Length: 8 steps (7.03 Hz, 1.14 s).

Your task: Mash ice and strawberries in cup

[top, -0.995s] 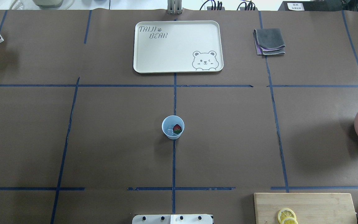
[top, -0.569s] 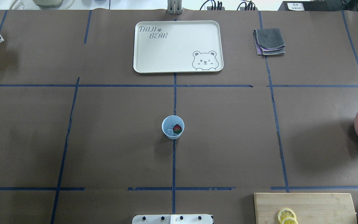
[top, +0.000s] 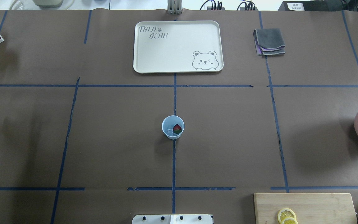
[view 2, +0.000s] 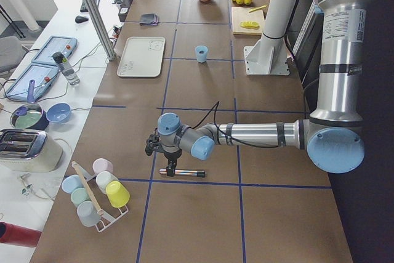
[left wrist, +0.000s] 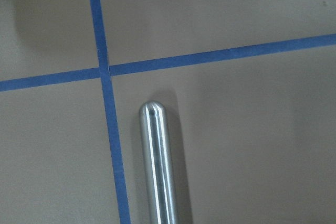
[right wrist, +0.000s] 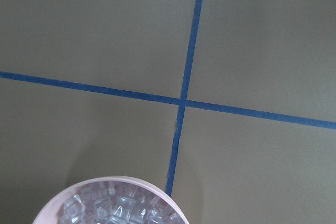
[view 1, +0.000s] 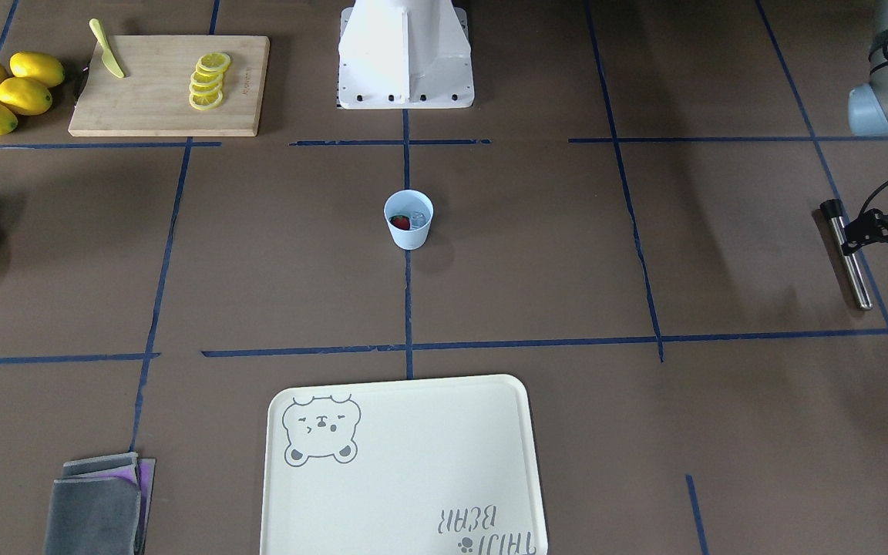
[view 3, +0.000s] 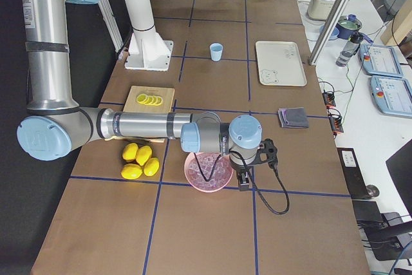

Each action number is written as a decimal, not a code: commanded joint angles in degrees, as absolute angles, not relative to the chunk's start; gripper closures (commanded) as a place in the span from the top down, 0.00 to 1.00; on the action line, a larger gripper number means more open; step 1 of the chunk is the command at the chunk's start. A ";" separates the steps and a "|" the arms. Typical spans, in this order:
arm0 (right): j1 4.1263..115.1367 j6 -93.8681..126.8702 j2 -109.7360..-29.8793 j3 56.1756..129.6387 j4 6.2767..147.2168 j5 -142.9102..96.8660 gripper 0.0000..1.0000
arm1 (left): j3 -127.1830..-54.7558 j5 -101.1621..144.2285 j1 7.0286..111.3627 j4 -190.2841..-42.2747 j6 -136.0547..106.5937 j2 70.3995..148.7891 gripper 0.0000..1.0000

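The pale blue cup [top: 172,127] stands upright at the table's centre and also shows in the front view [view 1: 408,219]. Inside it lie a red strawberry [top: 177,128] and clear ice [top: 169,131]. My left gripper [view 1: 851,245] is at the table's far left, above a steel rod [view 1: 854,270] lying on the table. The rod also shows in the left wrist view [left wrist: 157,171]. I cannot tell whether that gripper is open or shut. My right gripper [view 3: 244,181] hangs beside a pink bowl [view 3: 193,175] of ice cubes [right wrist: 115,208]; its state cannot be told.
A cream tray [top: 179,46] lies beyond the cup and a folded grey cloth [top: 269,42] at the far right. A cutting board [top: 322,205] with lemon slices [top: 287,215] is near right, whole lemons [view 1: 5,92] beside it. A cup rack [view 2: 95,192] stands at the left end.
My left gripper has slid out past the overhead view's left edge, uncovering the rod's end there. The cup and its contents have not moved.
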<state>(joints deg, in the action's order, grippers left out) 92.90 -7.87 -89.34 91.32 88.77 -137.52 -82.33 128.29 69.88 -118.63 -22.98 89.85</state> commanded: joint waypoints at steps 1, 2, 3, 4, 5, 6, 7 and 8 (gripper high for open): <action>92.90 -7.91 -89.56 91.32 88.77 -137.46 1.00 | -77.54 128.15 69.70 -123.20 -26.44 92.01 1.00; 92.90 -7.91 -89.65 91.32 88.77 -137.55 1.00 | -74.39 128.14 69.70 -126.70 -26.45 92.20 1.00; 92.90 -7.91 -89.65 91.32 88.77 -137.46 1.00 | -72.09 128.06 69.70 -129.44 -26.54 92.63 1.00; 92.90 -7.91 -89.65 91.32 88.77 -137.55 1.00 | -71.90 128.06 69.70 -129.46 -26.80 93.07 1.00; 92.90 -7.91 -89.65 91.32 88.77 -137.55 1.00 | -71.98 128.06 69.61 -129.55 -28.02 93.25 1.00; 92.90 -7.91 -89.65 91.23 88.77 -137.46 1.00 | -71.98 128.06 69.61 -130.16 -28.73 93.51 1.00; 92.90 -8.00 -89.65 90.62 88.68 -137.46 1.00 | -72.16 128.06 69.52 -130.17 -28.74 93.52 1.00; 92.90 -8.00 -89.65 90.62 88.68 -137.46 1.00 | -71.72 128.06 69.52 -130.25 -28.74 93.52 1.00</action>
